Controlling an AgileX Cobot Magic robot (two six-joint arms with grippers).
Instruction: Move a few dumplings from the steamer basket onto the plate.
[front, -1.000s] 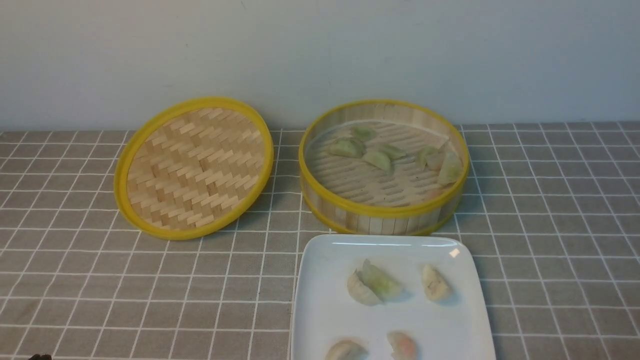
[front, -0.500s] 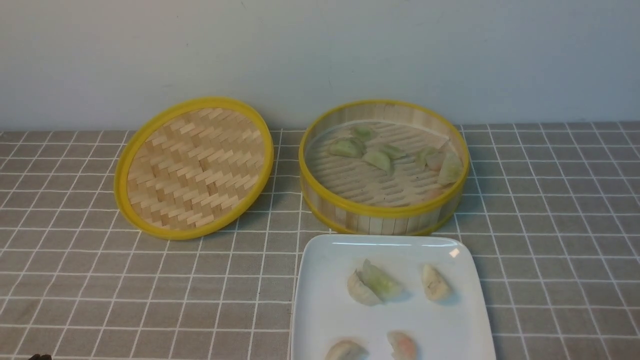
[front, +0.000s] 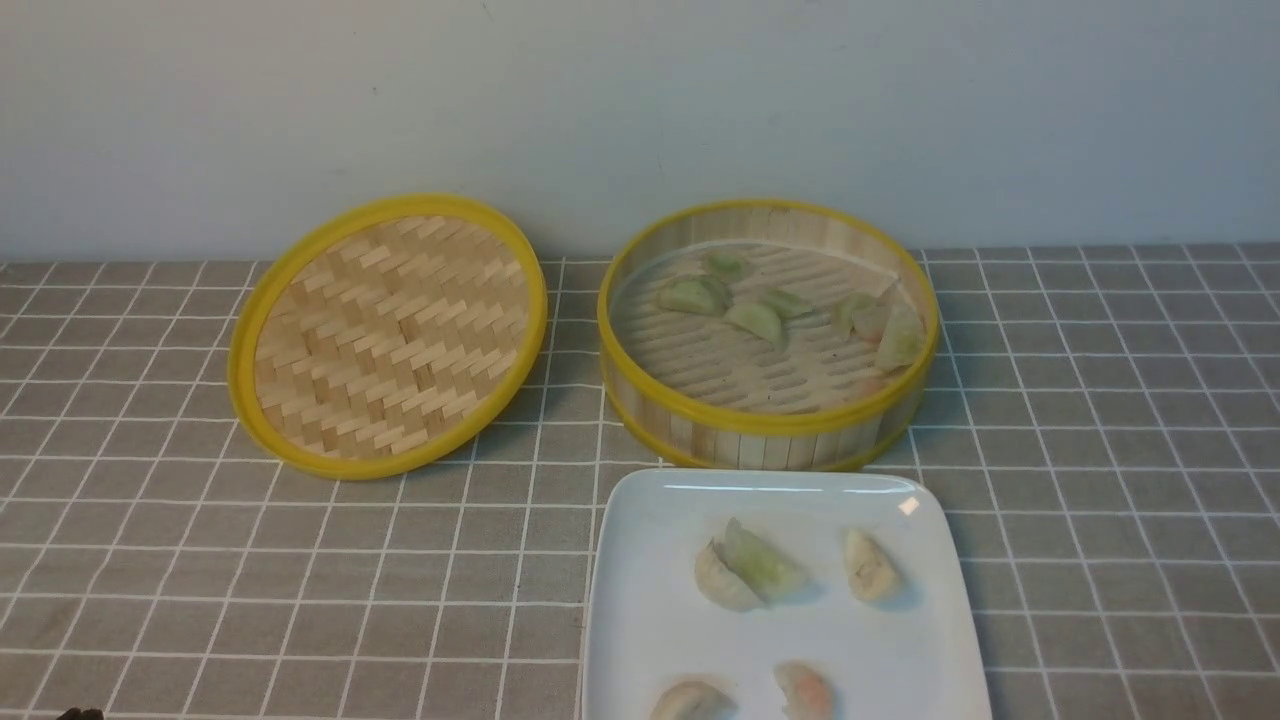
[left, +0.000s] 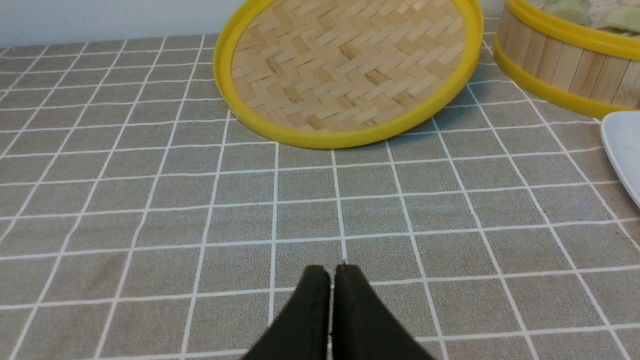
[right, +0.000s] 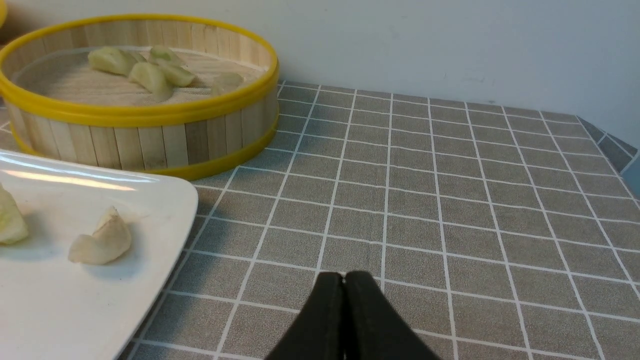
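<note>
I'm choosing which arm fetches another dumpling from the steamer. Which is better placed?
Probably the right. Its gripper is shut over bare cloth with the steamer and plate close by. The left gripper, also shut, faces the lid, with the steamer off to the side.

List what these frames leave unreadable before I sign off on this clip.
- Plate: near edge cut off by the front view's bottom; two dumplings there only partly visible.
- Steamer: its near wall hides the floor behind it, so its dumpling count is uncertain; one pinkish piece barely shows.
- Lid: whether it leans on the wall is unclear.
- Arms: outside the front view; only shut fingertips of left gripper and right gripper show.
</note>
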